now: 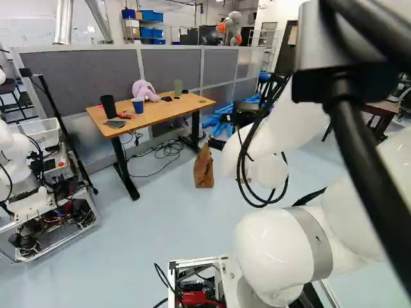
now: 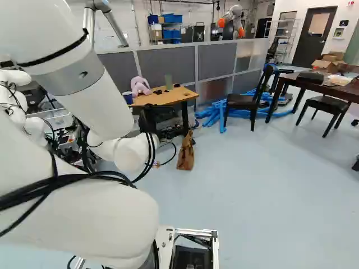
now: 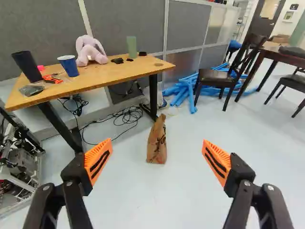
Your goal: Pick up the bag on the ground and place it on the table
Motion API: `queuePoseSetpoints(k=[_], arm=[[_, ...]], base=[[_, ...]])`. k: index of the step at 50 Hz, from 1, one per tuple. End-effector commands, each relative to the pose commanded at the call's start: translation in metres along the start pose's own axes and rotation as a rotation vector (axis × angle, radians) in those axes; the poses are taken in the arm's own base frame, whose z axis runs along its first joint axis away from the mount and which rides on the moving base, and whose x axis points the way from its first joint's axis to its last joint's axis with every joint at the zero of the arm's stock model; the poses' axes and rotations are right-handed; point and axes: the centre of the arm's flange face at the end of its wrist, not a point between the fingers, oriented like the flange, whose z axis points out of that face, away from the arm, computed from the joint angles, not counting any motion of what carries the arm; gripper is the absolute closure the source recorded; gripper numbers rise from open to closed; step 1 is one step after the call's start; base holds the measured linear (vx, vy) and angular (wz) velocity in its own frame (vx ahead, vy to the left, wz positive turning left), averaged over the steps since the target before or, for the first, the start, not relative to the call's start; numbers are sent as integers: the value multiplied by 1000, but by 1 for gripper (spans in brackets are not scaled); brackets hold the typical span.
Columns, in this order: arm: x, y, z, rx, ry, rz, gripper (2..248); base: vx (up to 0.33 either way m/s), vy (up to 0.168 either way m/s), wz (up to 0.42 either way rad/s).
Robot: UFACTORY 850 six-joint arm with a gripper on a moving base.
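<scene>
Gripper (image 3: 157, 160) spread wide, ridged orange pads (image 3: 98, 161) — beyond, a creased brown paper bag (image 3: 157, 142) upright on smooth floor (image 3: 128, 191).

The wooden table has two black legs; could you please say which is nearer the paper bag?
The leg below the table near the green cup; the paper bag stands close to it, while the other leg, toward the black cup, is farther.

The bag (image 3: 157, 145) is creased, matt paper; the desk (image 3: 116, 74) has a smooth wood top. The toy (image 3: 90, 51) looks plush, the partition (image 3: 128, 24) matt cloth, the arm's casing (image 1: 273, 250) smooth and glossy.
</scene>
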Motion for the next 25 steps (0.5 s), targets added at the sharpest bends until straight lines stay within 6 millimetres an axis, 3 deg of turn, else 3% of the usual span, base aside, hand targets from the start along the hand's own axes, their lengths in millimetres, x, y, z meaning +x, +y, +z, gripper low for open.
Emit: queuePoseSetpoints(k=[25], arm=[[0, 0, 0, 0, 0, 0, 3]], base=[[203, -38, 2]])
